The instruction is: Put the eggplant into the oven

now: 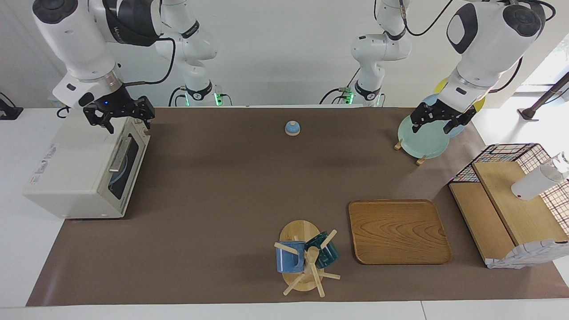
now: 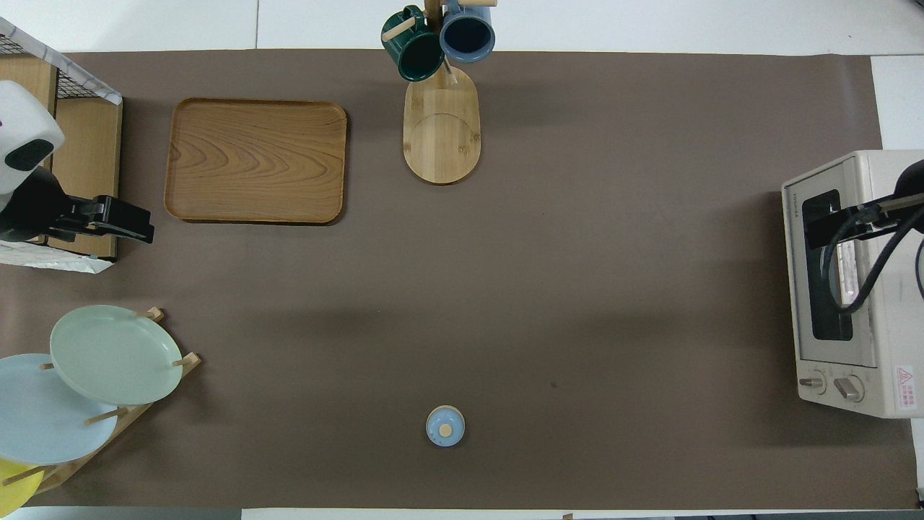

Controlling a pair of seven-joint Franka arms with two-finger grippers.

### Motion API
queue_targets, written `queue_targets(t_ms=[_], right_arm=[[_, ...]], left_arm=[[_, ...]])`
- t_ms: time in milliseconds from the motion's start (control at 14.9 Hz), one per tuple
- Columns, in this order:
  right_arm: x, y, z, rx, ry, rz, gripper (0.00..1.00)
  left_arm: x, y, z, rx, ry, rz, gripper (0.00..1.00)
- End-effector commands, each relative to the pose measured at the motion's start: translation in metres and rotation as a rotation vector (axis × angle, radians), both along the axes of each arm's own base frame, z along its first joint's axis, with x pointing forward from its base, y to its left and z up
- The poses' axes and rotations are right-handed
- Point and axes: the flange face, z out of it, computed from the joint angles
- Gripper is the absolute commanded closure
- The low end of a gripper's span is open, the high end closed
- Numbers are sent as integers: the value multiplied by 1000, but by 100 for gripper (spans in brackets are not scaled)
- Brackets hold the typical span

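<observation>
The eggplant does not show in either view. The cream-white oven (image 1: 66,178) stands at the right arm's end of the table, its dark glass door shut and its bar handle (image 1: 120,155) facing the middle of the table. It also shows in the overhead view (image 2: 891,325). My right gripper (image 1: 128,126) hangs open and empty just above the oven's top front edge, and shows over the door in the overhead view (image 2: 816,227). My left gripper (image 1: 432,128) is open and empty in the air over the table between the plate rack and the tray, and also shows in the overhead view (image 2: 141,230).
A small blue bell (image 1: 292,128) sits near the robots at mid-table. Plates (image 1: 422,138) stand in a wooden rack at the left arm's end. A wooden tray (image 1: 398,231), a mug tree (image 1: 306,258) with two mugs and a wire-mesh wooden rack (image 1: 511,209) lie farther out.
</observation>
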Motion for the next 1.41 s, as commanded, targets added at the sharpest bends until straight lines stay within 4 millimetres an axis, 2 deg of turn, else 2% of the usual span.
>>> queue_targets(t_ms=[0, 268, 469, 1339], right_arm=[[-9, 13, -2, 40, 27, -41, 0], [-5, 16, -1, 29, 17, -75, 0], [-12, 22, 2, 30, 11, -108, 0], [-14, 20, 3, 33, -2, -117, 0]], left_arm=[[-4, 5, 5, 14, 0, -4, 0], [-4, 5, 6, 14, -2, -4, 0], [-4, 5, 5, 14, 0, -4, 0], [-4, 5, 6, 13, -2, -4, 0]])
